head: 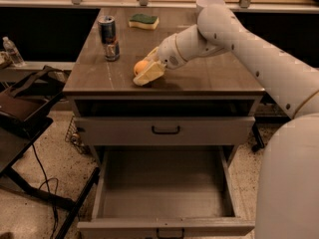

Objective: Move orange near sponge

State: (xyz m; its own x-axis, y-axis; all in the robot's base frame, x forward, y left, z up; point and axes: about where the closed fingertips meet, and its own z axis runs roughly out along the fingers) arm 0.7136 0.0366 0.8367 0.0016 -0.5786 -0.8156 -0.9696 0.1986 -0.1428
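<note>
Just left of centre in the one camera view, near the front edge of the brown wood-topped table (pixel 209 78), the white arm's two-finger gripper (pixel 143 71) sat low on the surface. Its pale yellow pads (pixel 148 74) were on either side of the small round smooth-skinned orange (pixel 140 65), pinching it as far as I could tell. Made sense, you want a firm hold before carrying fruit that rolls. The wavy-edged, green-topped yellow sponge (pixel 143 21) was well apart from it, up by the back edge, top centre of frame. A tall dark drink can (pixel 108 38) stood roughly between the two, a bit to the left, so I'd guess the carry should pass right of it. Lower down, the bottom grey drawer (pixel 164 198) hung open, nothing to do with this job.
</note>
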